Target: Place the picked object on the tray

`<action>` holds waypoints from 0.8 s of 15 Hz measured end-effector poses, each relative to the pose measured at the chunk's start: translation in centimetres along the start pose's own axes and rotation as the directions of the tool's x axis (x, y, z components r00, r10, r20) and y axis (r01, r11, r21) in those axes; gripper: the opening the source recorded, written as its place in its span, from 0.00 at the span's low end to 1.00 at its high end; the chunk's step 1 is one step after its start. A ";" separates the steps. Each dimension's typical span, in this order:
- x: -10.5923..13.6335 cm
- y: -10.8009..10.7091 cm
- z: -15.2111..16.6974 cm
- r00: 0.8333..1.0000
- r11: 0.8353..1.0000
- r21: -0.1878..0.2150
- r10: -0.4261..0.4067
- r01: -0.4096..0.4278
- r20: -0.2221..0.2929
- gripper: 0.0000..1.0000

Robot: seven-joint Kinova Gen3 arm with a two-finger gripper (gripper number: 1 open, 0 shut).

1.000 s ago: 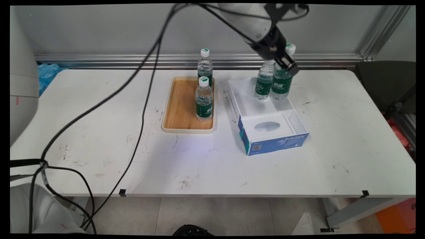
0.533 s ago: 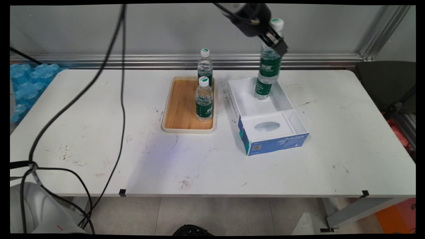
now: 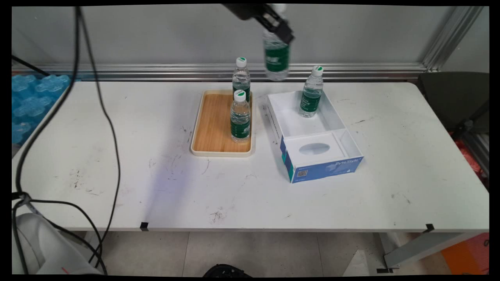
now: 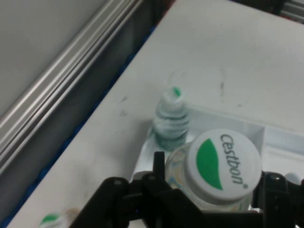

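The lower half of the counter [image 3: 234, 195] lies open across the frame, as do its left and right ends. Obstacles cluster at upper centre: a wooden tray [image 3: 213, 125] carrying two upright bottles [image 3: 240, 117] along its right side, and just right of it an open box [image 3: 312, 136] with one upright bottle [image 3: 311, 91] in its far compartment. A narrow gap separates tray and box.

You had bright, even light over the white desk [image 3: 250, 195], with only soft, faint shadows. The raised bottle [image 3: 276, 54] looked smeared. Your hand view was blurry, mostly the far bottle [image 4: 171, 118].
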 end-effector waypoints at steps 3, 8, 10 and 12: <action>-2.0 -2.2 -2.7 0.999 0.999 0.038 -0.040 0.039 0.011 0.00; -5.2 -5.2 -5.4 0.996 0.993 0.076 -0.093 0.091 0.019 0.00; -6.3 -6.0 -5.8 0.994 0.990 0.088 -0.111 0.108 0.021 0.00; -7.4 -6.7 -5.8 0.991 0.987 0.097 -0.131 0.128 0.028 0.00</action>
